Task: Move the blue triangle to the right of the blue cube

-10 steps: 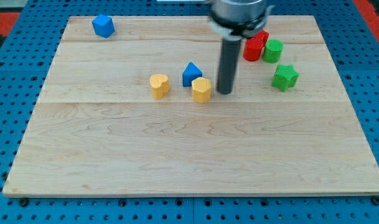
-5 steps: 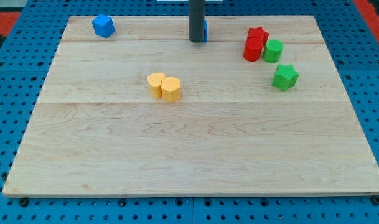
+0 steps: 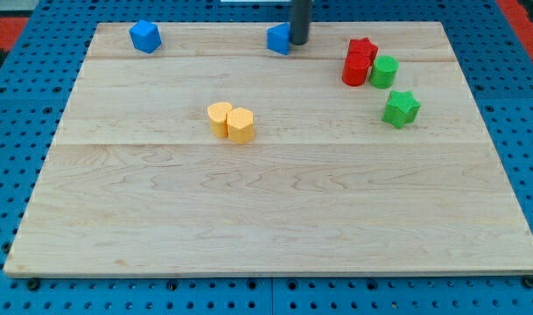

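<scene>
The blue cube (image 3: 145, 37) sits near the board's top left corner. The blue triangle (image 3: 278, 38) sits near the top edge, well to the right of the cube. My tip (image 3: 298, 42) is against the triangle's right side. The rod rises out of the view's top.
Two yellow blocks (image 3: 230, 122) touch each other left of the board's middle. A red star (image 3: 363, 49), a red cylinder (image 3: 354, 69) and a green cylinder (image 3: 384, 71) cluster at the upper right. A green star (image 3: 401, 108) lies below them. The wooden board (image 3: 275, 219) lies on blue pegboard.
The blue triangle went from beside the yellow blocks up to the top edge. The yellow hexagon slid left against the other yellow block. My tip moved from the triangle's left side to its right.
</scene>
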